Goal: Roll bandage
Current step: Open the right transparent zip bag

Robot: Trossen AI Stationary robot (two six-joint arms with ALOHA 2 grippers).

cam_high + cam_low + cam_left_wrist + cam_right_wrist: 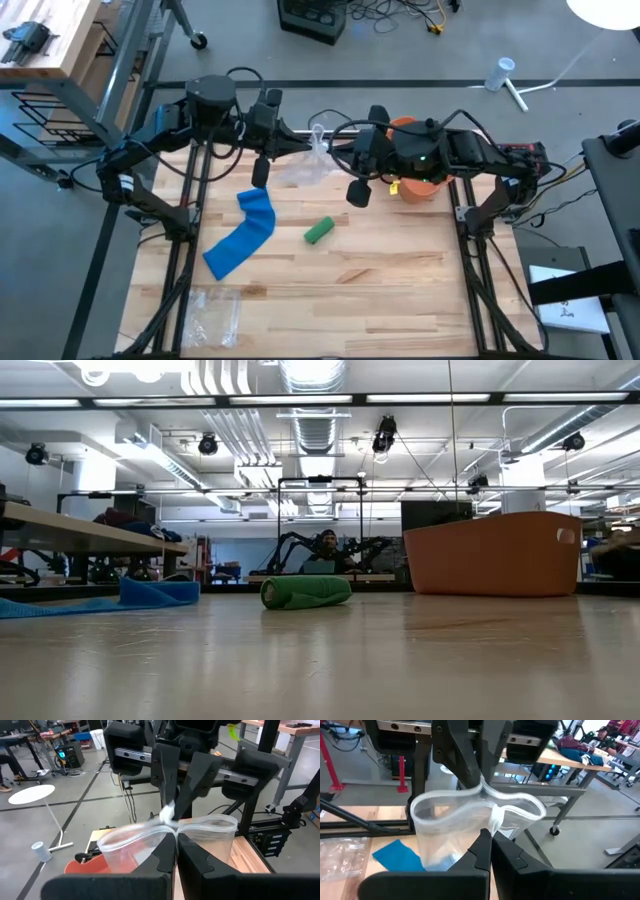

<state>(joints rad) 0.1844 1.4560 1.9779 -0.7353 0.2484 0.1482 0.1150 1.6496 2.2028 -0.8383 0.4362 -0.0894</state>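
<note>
A clear plastic bag (316,152) hangs in the air over the table's far edge, its mouth pulled open between my two grippers. My left gripper (303,146) is shut on one side of the mouth, my right gripper (337,152) on the other. Below on the table, a green rolled bandage (318,231) lies on its side. An unrolled blue bandage (245,236) lies flat to its left, one end raised in a loop. The low view shows the green roll (305,591) and the blue strip (130,595), but neither gripper. My left gripper pinches one lip of the bag's mouth (176,828) between its two fingers, near the middle of that lip, coming roughly level from the table's left. The bag hangs clear of the table. My right gripper pinches the opposite lip (495,820) between its two fingers, roughly level from the table's right. The lip is bunched where the fingers meet it, and the mouth bows open on both sides.
An orange tub (415,186) stands at the far right under my right arm. A second clear plastic bag (214,312) lies flat near the table's front left. The wood around the green roll and toward the near right is bare.
</note>
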